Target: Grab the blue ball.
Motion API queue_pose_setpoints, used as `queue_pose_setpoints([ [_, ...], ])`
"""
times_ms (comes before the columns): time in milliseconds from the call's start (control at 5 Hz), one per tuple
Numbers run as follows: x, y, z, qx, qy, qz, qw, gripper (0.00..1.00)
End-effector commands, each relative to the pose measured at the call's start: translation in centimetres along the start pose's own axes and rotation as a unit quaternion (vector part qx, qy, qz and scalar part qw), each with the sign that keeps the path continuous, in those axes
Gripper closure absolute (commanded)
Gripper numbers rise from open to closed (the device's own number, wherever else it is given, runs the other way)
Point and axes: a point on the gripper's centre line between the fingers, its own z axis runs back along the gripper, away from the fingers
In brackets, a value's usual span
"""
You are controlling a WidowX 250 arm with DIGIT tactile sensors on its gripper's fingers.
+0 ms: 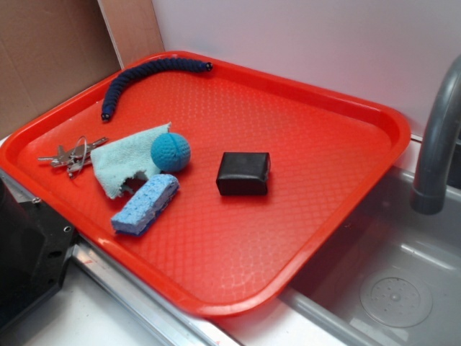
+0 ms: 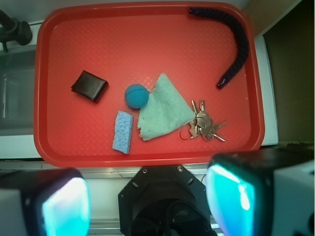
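The blue ball (image 1: 171, 151) (image 2: 136, 95) is a small teal knitted sphere resting on the red tray (image 1: 302, 144) (image 2: 69, 49), touching the edge of a pale green cloth (image 1: 130, 158) (image 2: 165, 108). In the wrist view my gripper (image 2: 150, 201) hangs high above the tray's near edge, well short of the ball. Its two fingers stand wide apart with nothing between them, so it is open. The exterior view does not show the gripper, only a black part of the robot (image 1: 29, 252) at the lower left.
On the tray also lie a black block (image 1: 243, 173) (image 2: 89, 85), a light-blue sponge (image 1: 145, 205) (image 2: 122, 131), a bunch of keys (image 1: 72, 153) (image 2: 204, 125) and a long dark-blue knitted rope (image 1: 148, 76) (image 2: 235, 42). A grey faucet (image 1: 438, 137) and sink (image 1: 396, 281) stand to the right.
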Motion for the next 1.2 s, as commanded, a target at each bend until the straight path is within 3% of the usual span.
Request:
queue_pose_setpoints([
  [0,0.0,0.0,0.0,0.0,0.0,0.0,1.0,0.0],
  [200,4.3,0.0,-5.5,0.009,-0.027,-0.071,0.997,0.0],
  [400,6.2,-0.4,-10.6,-0.02,-0.044,-0.124,0.991,0.0],
  [800,6.2,0.8,-16.9,-0.005,0.018,-0.128,0.992,0.0],
  [1000,6.1,1.1,-19.6,-0.016,0.035,-0.133,0.99,0.0],
])
